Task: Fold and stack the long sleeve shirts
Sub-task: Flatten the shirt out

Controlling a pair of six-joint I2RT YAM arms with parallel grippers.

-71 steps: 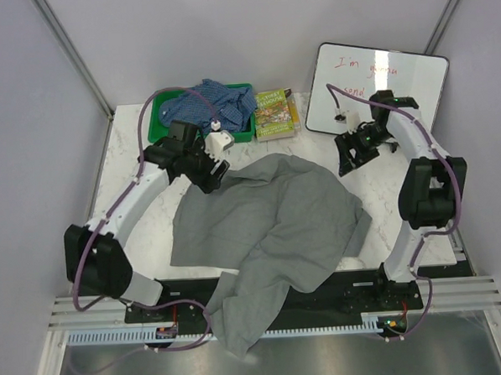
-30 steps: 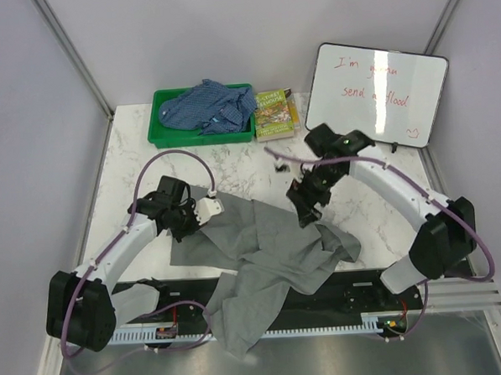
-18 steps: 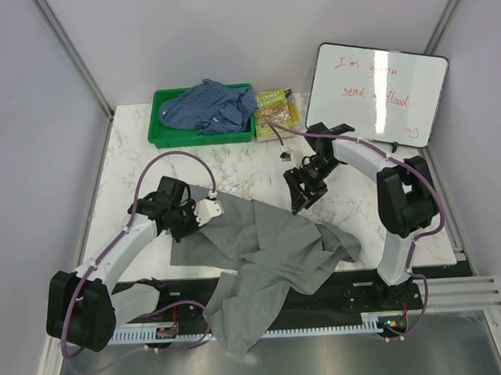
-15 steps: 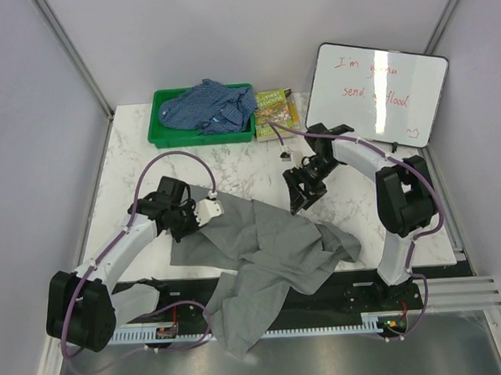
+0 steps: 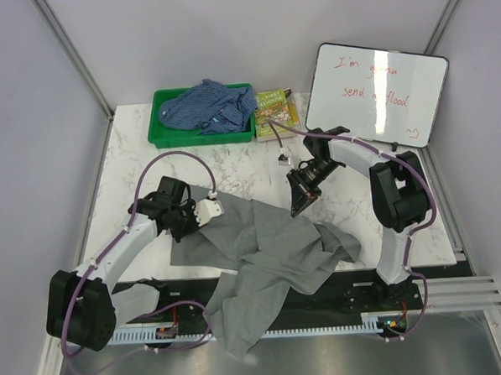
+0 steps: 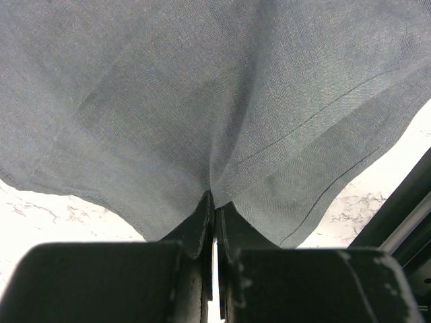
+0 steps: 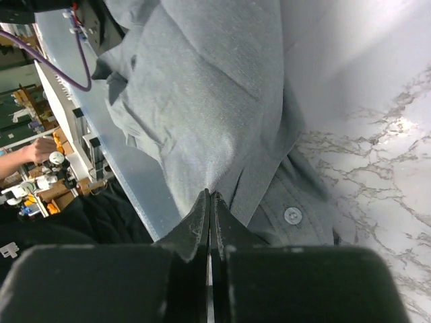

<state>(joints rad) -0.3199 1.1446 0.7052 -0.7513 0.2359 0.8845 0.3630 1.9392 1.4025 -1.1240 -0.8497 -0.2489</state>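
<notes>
The grey long sleeve shirt (image 5: 270,247) lies crumpled at the table's near middle, one part hanging over the front edge. My left gripper (image 5: 212,216) is shut on its far left edge; in the left wrist view the jaws (image 6: 214,196) pinch a fold of the grey cloth (image 6: 202,87). My right gripper (image 5: 299,207) is shut on the shirt's far right edge, and the right wrist view shows the tips (image 7: 210,195) nipping grey cloth (image 7: 202,101) beside a button (image 7: 291,215). The blue check shirt (image 5: 210,106) lies bunched in the green bin (image 5: 158,135).
A book (image 5: 274,115) lies to the right of the green bin at the back. A whiteboard (image 5: 376,88) with red writing leans at the back right. Marble tabletop (image 5: 140,172) shows to the left. Walls close in both sides.
My left gripper has pulled the shirt's far edge toward the front and now holds still. My right arm came over from the back right, and its open jaws shut on the shirt's far edge.
</notes>
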